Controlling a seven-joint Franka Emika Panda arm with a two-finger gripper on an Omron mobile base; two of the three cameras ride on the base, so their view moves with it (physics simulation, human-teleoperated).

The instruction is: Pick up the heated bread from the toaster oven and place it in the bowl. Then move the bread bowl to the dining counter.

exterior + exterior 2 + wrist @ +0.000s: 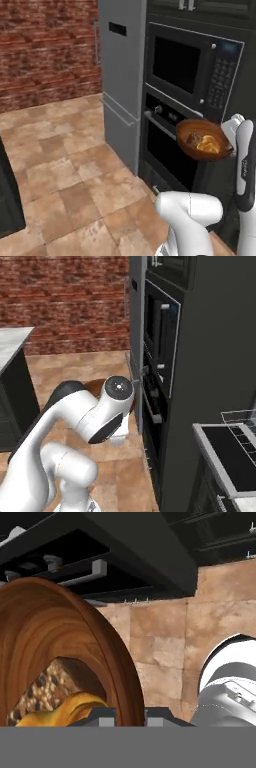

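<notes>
I see my fingers point(131, 716) pinching the rim of the bowl point(202, 140); it hangs in the air before the wall oven point(167, 145); the bread point(208, 145) lies inside, just beside the fingers.

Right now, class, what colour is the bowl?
Glossy reddish-brown bowl, clearest in the left base view.

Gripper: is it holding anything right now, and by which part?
Yes. The gripper is shut on the bowl, pinching its rim at one side. The bowl hangs in the air, with the bread inside.
</notes>
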